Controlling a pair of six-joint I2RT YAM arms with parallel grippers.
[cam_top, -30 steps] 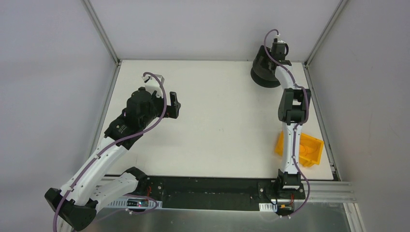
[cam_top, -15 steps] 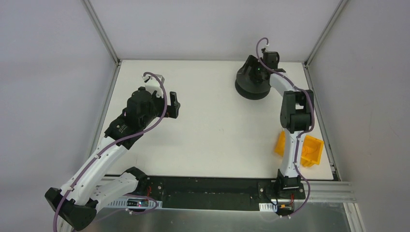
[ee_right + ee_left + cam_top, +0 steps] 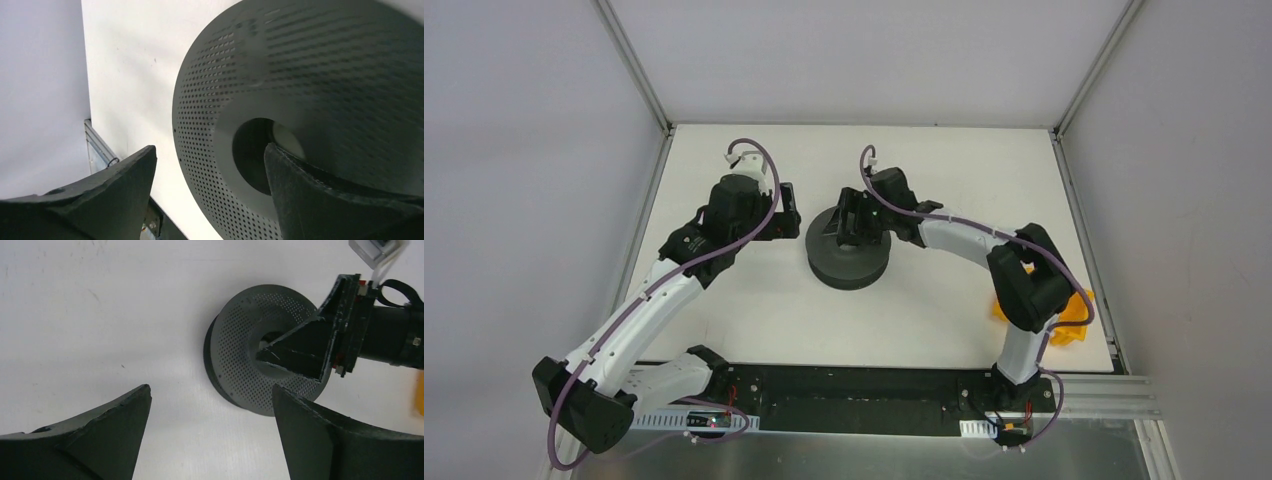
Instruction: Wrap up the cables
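A dark grey perforated spool [image 3: 848, 256] lies near the middle of the white table [image 3: 924, 170]. My right gripper [image 3: 852, 226] reaches over it from the right. In the right wrist view its jaws stand apart [image 3: 209, 146]: one finger sits in the spool's [image 3: 310, 75] centre hole, the other hangs outside the rim with table showing between them. My left gripper [image 3: 788, 214] is just left of the spool, open [image 3: 210, 387] and empty; the spool [image 3: 240, 340] lies ahead of its fingertips. The cables show in the top view.
An orange bin [image 3: 1076, 316] stands at the table's right edge, partly behind the right arm. Grey walls and metal frame rails [image 3: 636, 75] close in the table at back and sides. A black base strip [image 3: 854, 395] runs along the near edge.
My right gripper swept from the back right corner to the middle, bringing the spool with it. The left gripper came down slightly.
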